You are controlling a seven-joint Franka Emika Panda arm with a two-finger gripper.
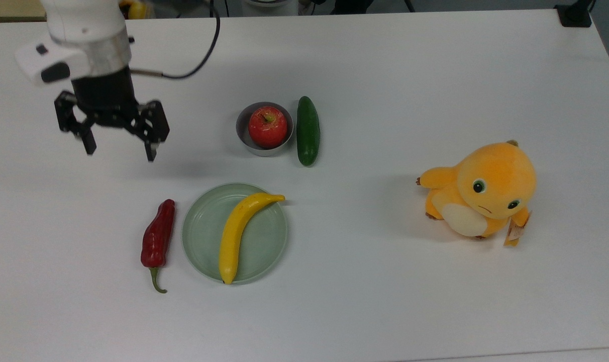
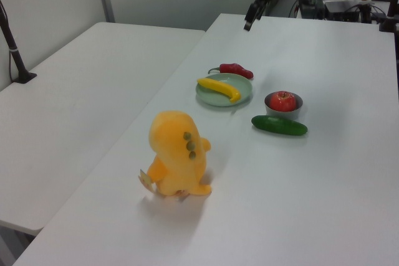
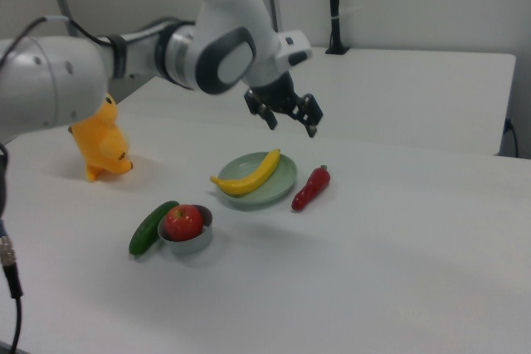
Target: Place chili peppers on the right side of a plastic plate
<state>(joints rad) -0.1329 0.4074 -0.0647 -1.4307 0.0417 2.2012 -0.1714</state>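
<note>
The dark red chili pepper [image 1: 157,235] lies on the table just off the pale green plastic plate [image 1: 204,241], on the top view's left of it, stem toward the table's near edge. The right view has the chili pepper [image 3: 311,187] on the right of the plate [image 3: 282,186]; in the left view the chili pepper [image 2: 236,69] lies behind the plate [image 2: 244,95]. My gripper [image 1: 118,147] hangs open and empty well above the table, up and to the top view's left of the pepper. It also appears high up as the gripper [image 3: 289,120] and the gripper [image 2: 251,19].
A yellow banana [image 1: 236,232] lies across the plate. A red apple [image 1: 267,125] sits in a small grey bowl [image 1: 245,139], with a green cucumber [image 1: 307,130] beside it. An orange plush toy [image 1: 485,192] stands far to the top view's right.
</note>
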